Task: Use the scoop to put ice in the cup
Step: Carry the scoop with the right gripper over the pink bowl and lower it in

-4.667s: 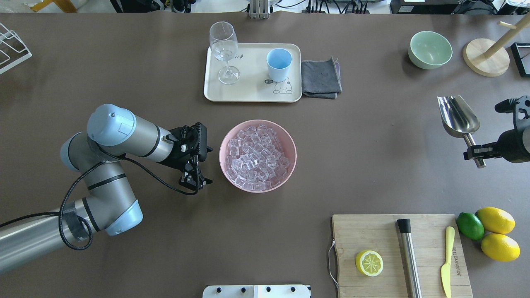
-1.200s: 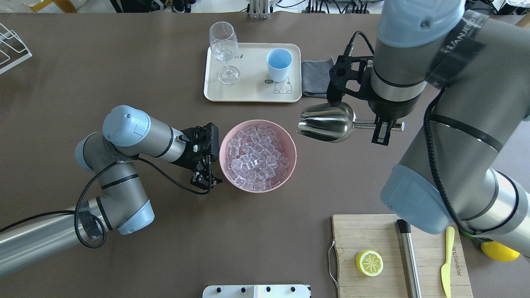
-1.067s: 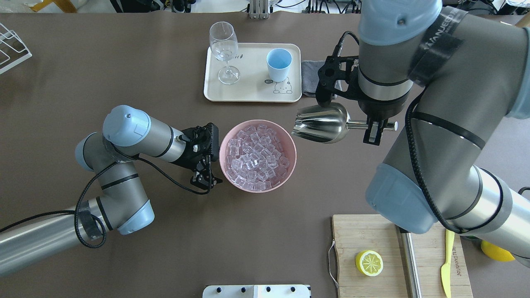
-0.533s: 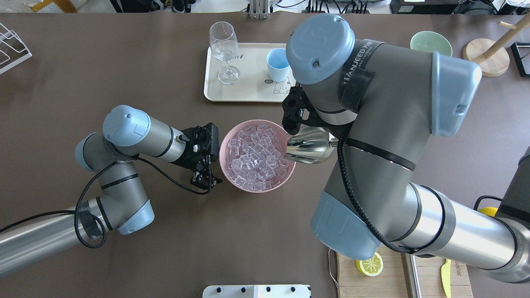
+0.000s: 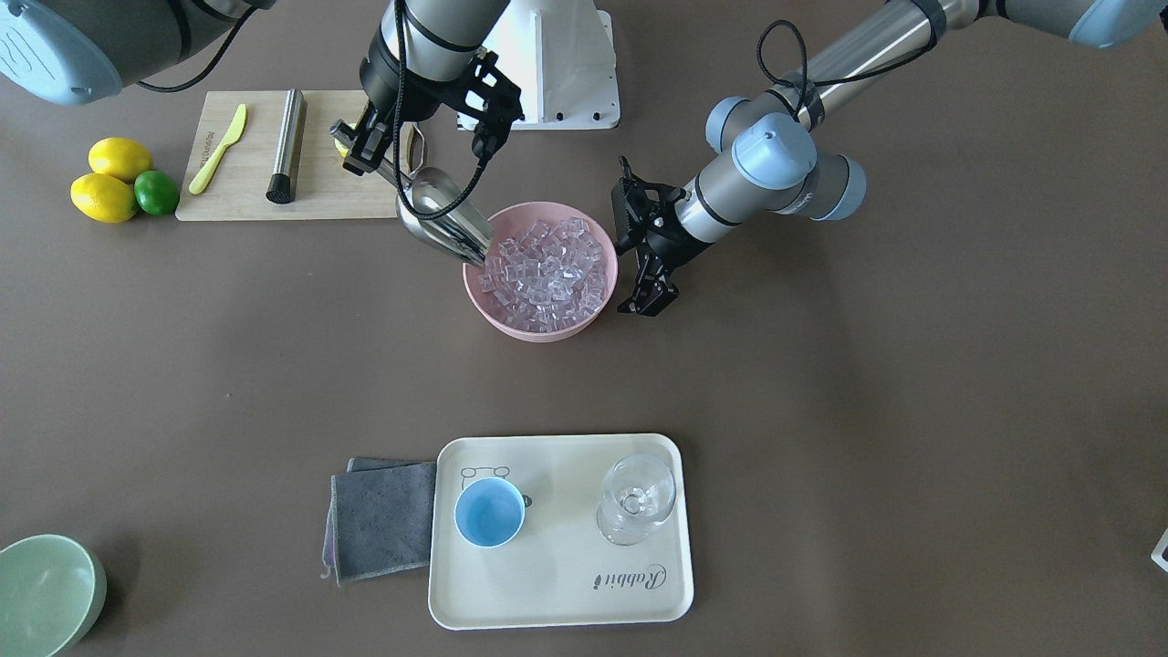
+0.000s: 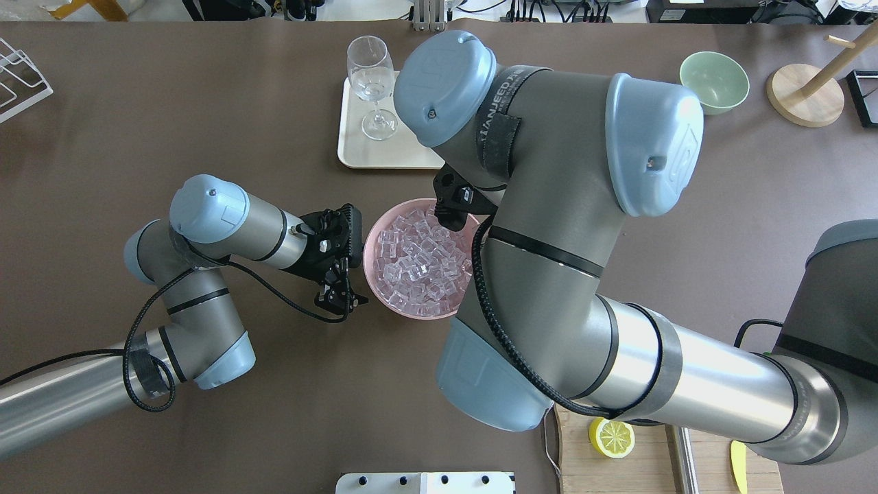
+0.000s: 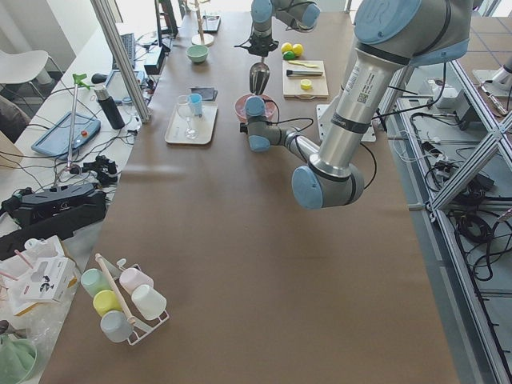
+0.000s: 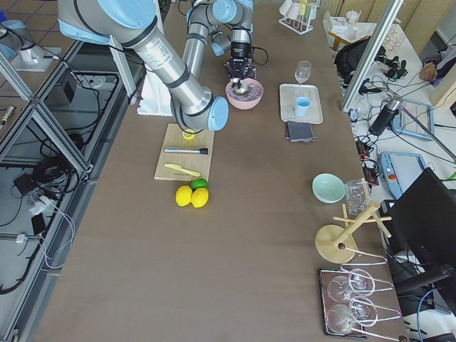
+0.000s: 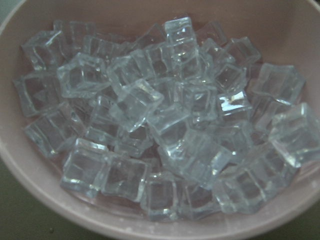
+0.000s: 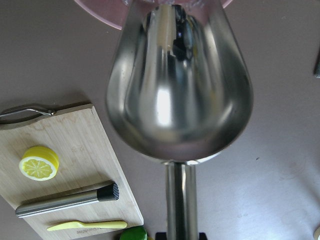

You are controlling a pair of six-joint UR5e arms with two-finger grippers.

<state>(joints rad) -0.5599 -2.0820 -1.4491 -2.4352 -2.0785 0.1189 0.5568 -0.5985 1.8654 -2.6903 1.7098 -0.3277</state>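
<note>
The ice (image 5: 543, 269) fills a pink bowl (image 5: 538, 331) at mid-table; it also shows in the overhead view (image 6: 418, 264) and fills the left wrist view (image 9: 160, 125). My right gripper (image 5: 367, 151) is shut on the handle of the silver scoop (image 5: 440, 217), which tilts down with its front lip at the bowl's rim among the cubes. In the right wrist view the scoop's (image 10: 180, 85) trough is empty. My left gripper (image 5: 646, 299) is open and empty beside the bowl's other side. The light-blue cup (image 5: 489, 512) stands empty on the tray; my right arm hides it in the overhead view.
The cream tray (image 5: 566, 584) also bears a clear stemmed glass (image 5: 636, 500), with a grey cloth (image 5: 383, 520) beside it. A cutting board (image 5: 237, 182) with a steel cylinder (image 5: 285, 144) lies near the right arm. A pale-green bowl (image 5: 41, 593) sits at a far corner.
My right arm has swung in from the table's right with the scoop and brought its lip to the bowl's rim, now covering the cup from overhead. The left arm has stayed still for the last second.
</note>
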